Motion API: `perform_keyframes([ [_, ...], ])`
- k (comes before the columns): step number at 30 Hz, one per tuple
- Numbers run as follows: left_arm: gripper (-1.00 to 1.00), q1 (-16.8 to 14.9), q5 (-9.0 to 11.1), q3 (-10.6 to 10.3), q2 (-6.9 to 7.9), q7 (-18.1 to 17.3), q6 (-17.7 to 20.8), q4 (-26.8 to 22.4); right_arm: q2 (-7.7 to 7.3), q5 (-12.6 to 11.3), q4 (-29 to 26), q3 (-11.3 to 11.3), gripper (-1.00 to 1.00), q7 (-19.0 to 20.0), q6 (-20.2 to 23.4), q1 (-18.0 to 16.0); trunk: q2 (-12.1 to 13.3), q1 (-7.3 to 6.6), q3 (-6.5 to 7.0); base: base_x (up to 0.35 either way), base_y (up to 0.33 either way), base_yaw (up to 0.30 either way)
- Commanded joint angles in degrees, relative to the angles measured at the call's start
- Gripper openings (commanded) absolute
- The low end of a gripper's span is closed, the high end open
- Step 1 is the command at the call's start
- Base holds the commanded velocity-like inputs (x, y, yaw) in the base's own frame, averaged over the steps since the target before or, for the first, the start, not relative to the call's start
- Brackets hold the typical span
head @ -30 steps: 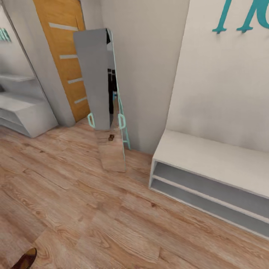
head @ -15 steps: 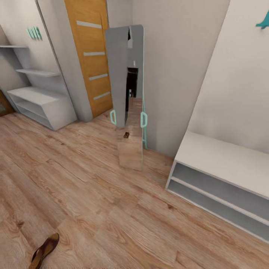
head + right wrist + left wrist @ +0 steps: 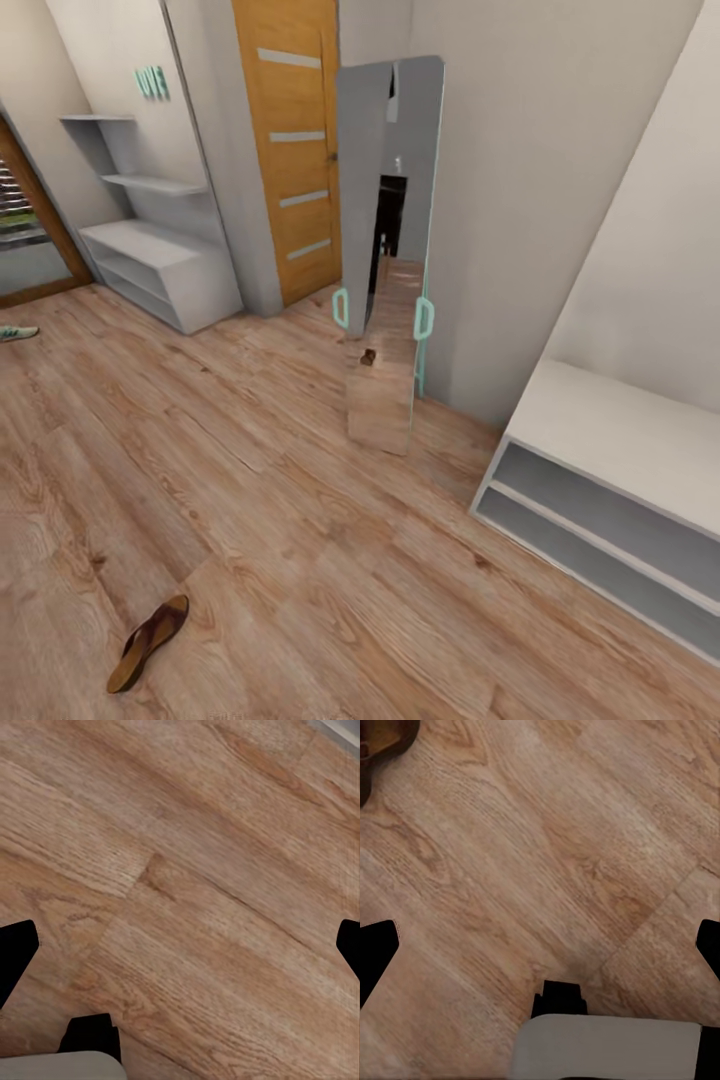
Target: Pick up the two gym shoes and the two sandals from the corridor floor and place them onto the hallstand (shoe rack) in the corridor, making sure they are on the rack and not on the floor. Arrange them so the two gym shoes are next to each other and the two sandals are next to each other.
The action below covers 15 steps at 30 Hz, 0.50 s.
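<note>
Apparently searching, the robot faces a mirror [image 3: 385, 250]. One sandal [image 3: 148, 642] lies on the floor [image 3: 300, 560] well short of it; the hallstand [image 3: 160, 262] stands beyond, shoeless. Both claws [image 3: 540, 945] [image 3: 180, 945] are spread, empty.

leaning mirror [image 3: 388, 250], orange door [image 3: 293, 140], low pale bench [image 3: 620, 440]

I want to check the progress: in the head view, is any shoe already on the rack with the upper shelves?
No: the hallstand holds nothing, and the brown sandal lies on the corridor floor.
</note>
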Motion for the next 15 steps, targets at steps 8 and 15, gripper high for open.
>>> perform_keyframes([
  [8, 1.0, 0.0, 0.6, -0.1, 0.02, 0.0, -0.2, 0.0, 0.01, 0.0, 0.0, -0.1, 1.0, 0.0, -0.2, 0.0, 0.0, -0.01, -0.47, 0.0, 0.0, 0.231],
  [15, 1.0, 0.0, 0.7, 0.0, 0.08, 0.0, -0.2, 0.0, 0.01, 0.0, 0.0, -0.1, 1.0, 0.0, -0.1, 0.0, -2.4, 1.31, -1.92, 0.0, 0.0, 0.231],
])
